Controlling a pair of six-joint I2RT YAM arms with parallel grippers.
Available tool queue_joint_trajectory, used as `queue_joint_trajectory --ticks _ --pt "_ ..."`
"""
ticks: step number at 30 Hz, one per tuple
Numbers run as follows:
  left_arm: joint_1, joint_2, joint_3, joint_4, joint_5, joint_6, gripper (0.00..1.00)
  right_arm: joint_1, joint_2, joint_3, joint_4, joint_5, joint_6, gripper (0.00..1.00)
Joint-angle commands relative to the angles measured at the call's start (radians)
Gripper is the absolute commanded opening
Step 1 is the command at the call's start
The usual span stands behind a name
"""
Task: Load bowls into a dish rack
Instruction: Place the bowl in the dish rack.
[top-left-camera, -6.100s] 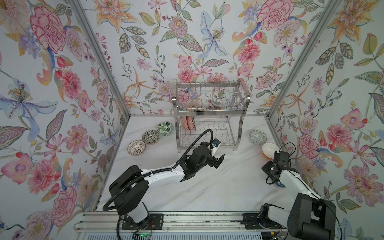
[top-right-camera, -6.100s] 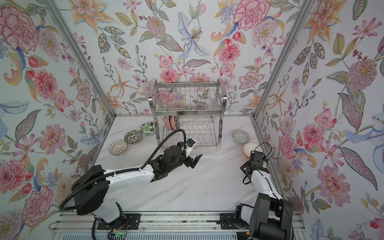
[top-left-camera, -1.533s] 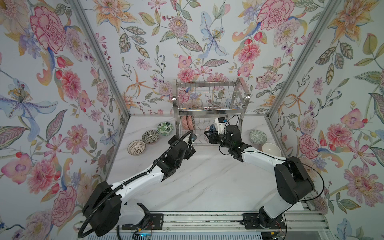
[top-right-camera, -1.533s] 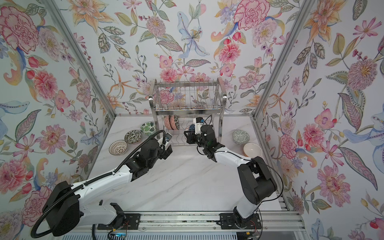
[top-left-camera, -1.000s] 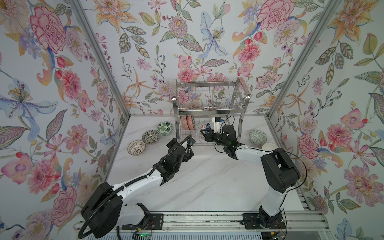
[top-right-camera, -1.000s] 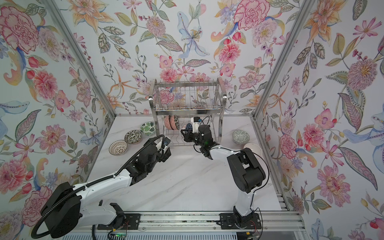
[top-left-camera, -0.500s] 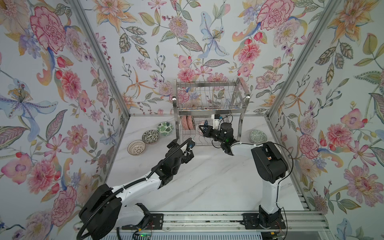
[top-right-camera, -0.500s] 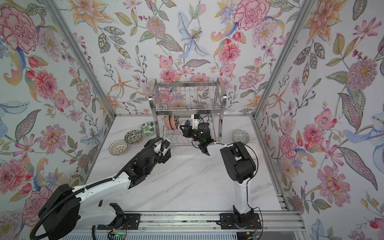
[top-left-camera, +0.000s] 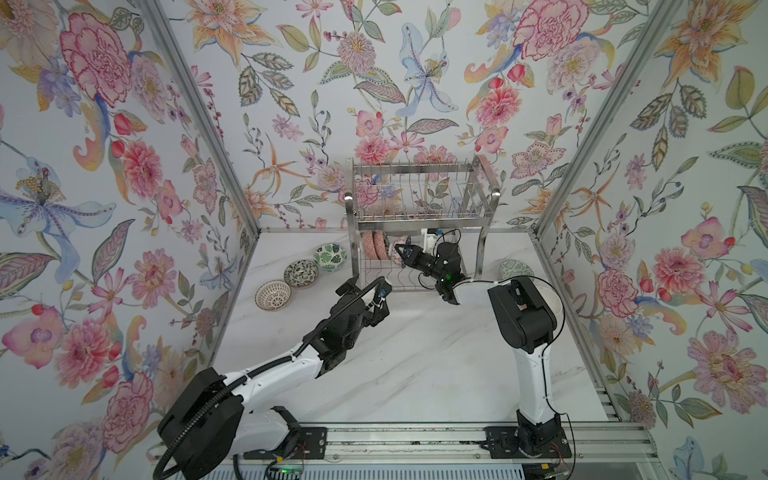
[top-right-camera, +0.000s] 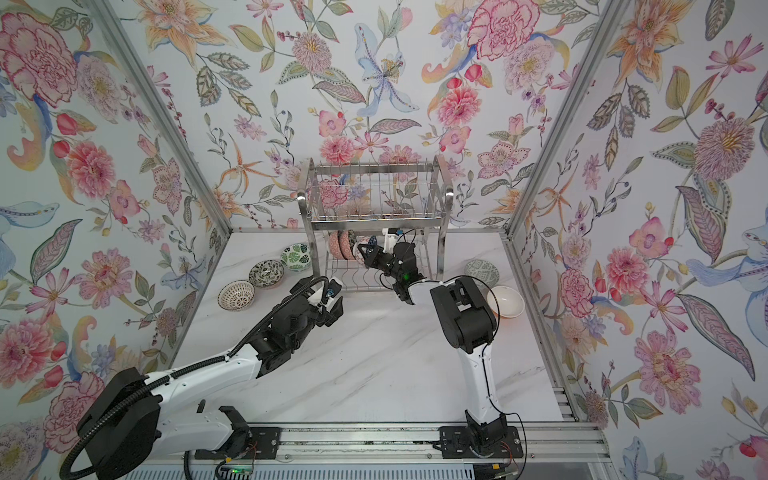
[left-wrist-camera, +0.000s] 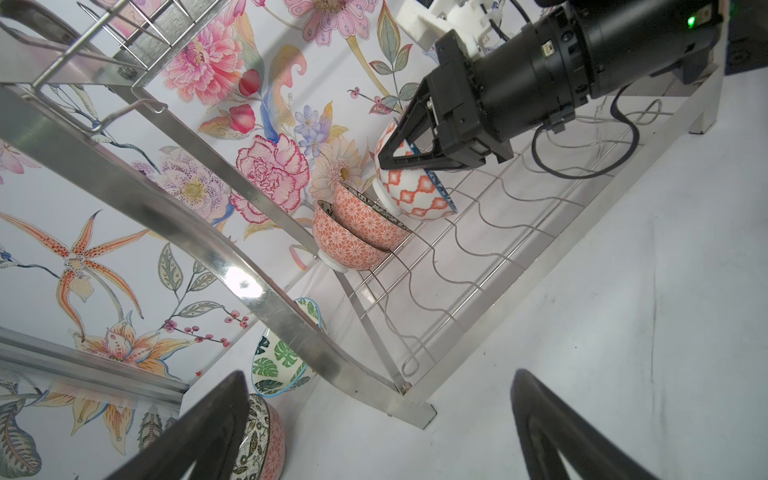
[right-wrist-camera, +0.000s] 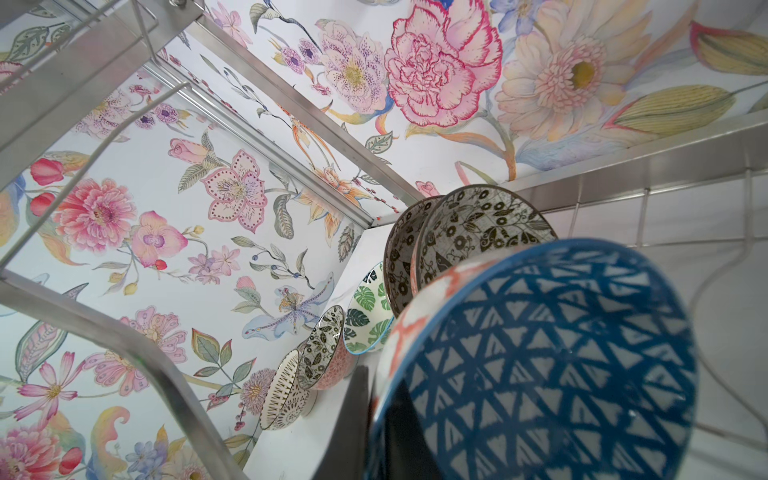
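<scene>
The right wrist view alone shows you the blue-triangle bowl (right-wrist-camera: 540, 353) from inside. The left wrist view shows its orange-diamond outside, on edge at the lower tier of the dish rack (left-wrist-camera: 478, 249), just beside two pinkish bowls (left-wrist-camera: 357, 237). Your right gripper (left-wrist-camera: 384, 162) has its fingers pinched on that bowl's rim; your left gripper (top-left-camera: 368, 291) has its fingers spread wide, empty, above the surface (top-left-camera: 415, 353).
</scene>
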Motion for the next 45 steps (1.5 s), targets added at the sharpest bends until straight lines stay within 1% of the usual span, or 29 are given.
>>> queue_joint_trajectory --ticks 1,10,16,32,45 --pt "-0.006 -0.003 -0.015 0.008 0.016 0.010 0.99 -0.005 0.033 0.066 0.113 0.002 0.047 0.00" --pt "-0.011 -0.009 -0.019 0.009 0.016 0.014 0.99 -0.011 0.138 0.177 0.146 0.008 0.111 0.00" --pt "-0.011 -0.012 -0.025 0.018 0.014 0.015 0.99 -0.019 0.176 0.212 0.151 0.003 0.127 0.00" --pt "-0.012 -0.003 -0.027 0.021 0.017 0.015 0.99 -0.030 0.284 0.343 0.146 -0.065 0.177 0.01" --pt "-0.012 -0.004 -0.027 0.021 0.019 0.015 0.99 -0.032 0.326 0.378 0.167 -0.073 0.216 0.01"
